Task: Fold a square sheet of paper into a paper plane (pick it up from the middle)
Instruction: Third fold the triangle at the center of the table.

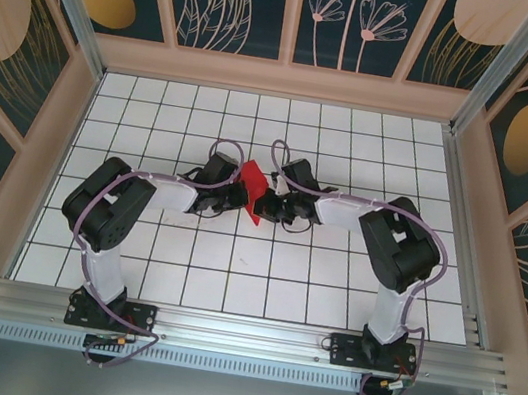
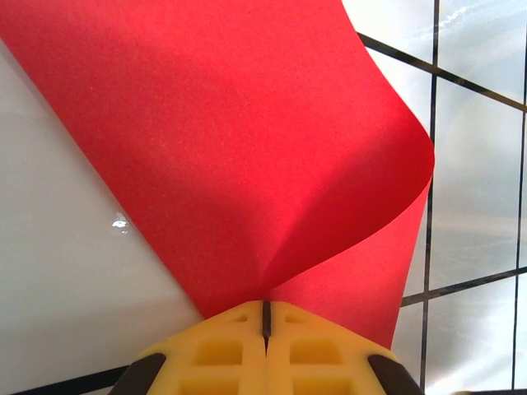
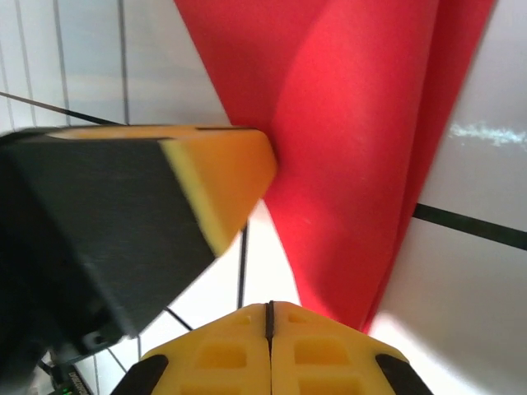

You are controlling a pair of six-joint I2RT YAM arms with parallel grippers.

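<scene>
Currently the thin bright red square sheet of paper (image 1: 254, 186) is held between the two arms over the middle of the white gridded tabletop (image 1: 233, 263), bowed into a soft curl rather than creased. The left gripper (image 2: 265, 317) is shut, with the paper pinched at the seam of its yellow fingertips. The right gripper (image 3: 269, 317) is also closed. The sheet's lower point meets its fingertips to one side of the seam, and whether it is caught there cannot be told. Risks are noted: with both tips so close together, opposed pulling could tear or twist the paper. A one-sided hold could let it swing and crease off-line, and the two sets of fingers could collide. One free edge is curled over and unsupported. Open tiles are available all round, with the patterned walls (image 1: 14, 115) well apart.
</scene>
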